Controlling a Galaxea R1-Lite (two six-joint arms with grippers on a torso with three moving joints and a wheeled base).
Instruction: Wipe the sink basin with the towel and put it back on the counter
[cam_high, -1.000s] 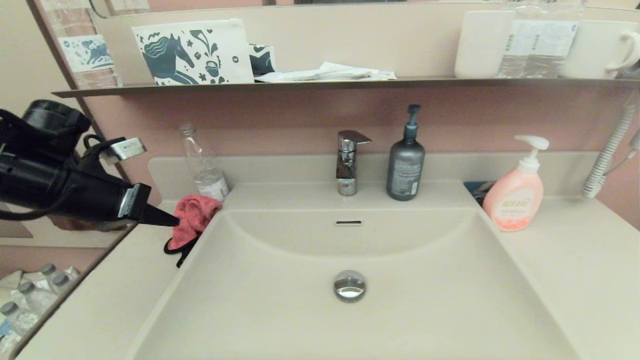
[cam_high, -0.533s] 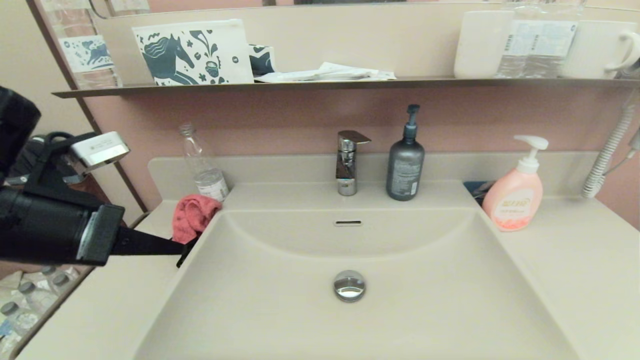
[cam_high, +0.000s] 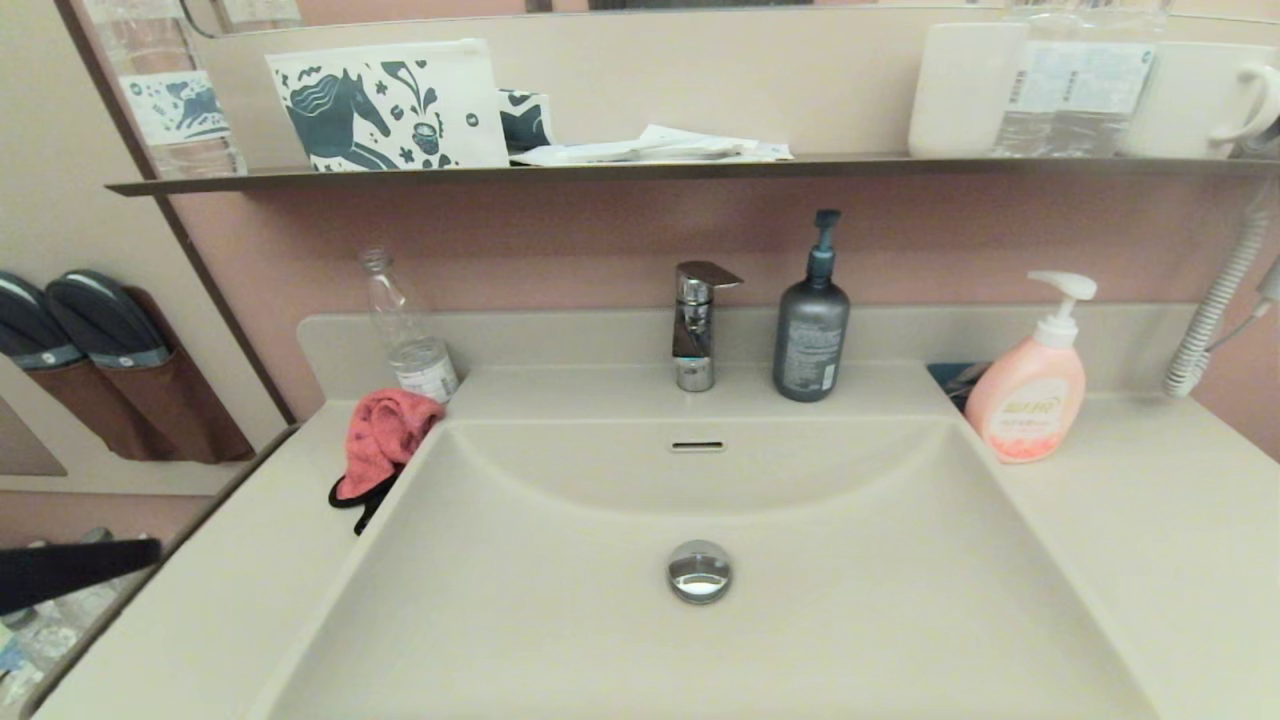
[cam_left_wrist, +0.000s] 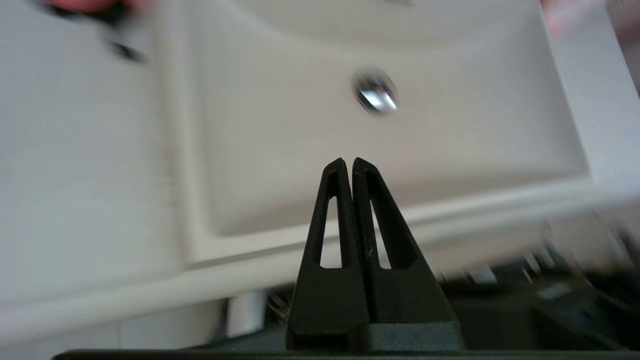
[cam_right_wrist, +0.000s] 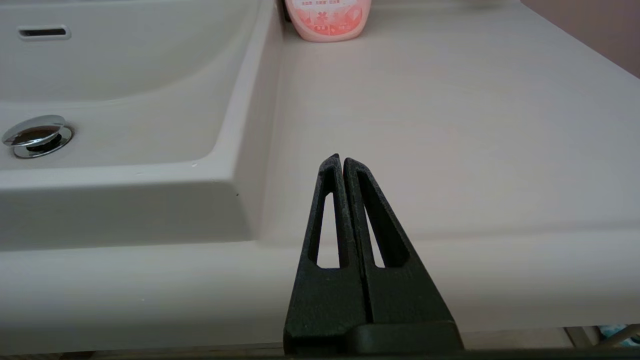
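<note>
The coral-red towel (cam_high: 382, 438) lies bunched on the counter (cam_high: 220, 610) at the basin's back left corner, its black trim hanging toward the rim. No gripper touches it. The beige sink basin (cam_high: 800, 520) holds nothing but its chrome drain plug (cam_high: 699, 571) and overflow slot (cam_high: 697, 446). My left gripper (cam_high: 145, 552) is at the left edge, off the counter's front, shut and empty (cam_left_wrist: 348, 162); the towel (cam_left_wrist: 85, 5) shows far ahead of it. The right gripper (cam_right_wrist: 340, 159) is shut and empty at the counter's front edge, right of the basin (cam_right_wrist: 125, 65).
A chrome faucet (cam_high: 695, 325), a grey pump bottle (cam_high: 811, 320) and a clear bottle (cam_high: 410, 335) stand along the back edge. The pink soap bottle (cam_high: 1030, 385) stands at the right. A dark shelf (cam_high: 640, 168) with cups and a pouch runs above.
My left arm has pulled back from the towel, up and to the left, nearly out of the head view. The towel stays on the counter.
</note>
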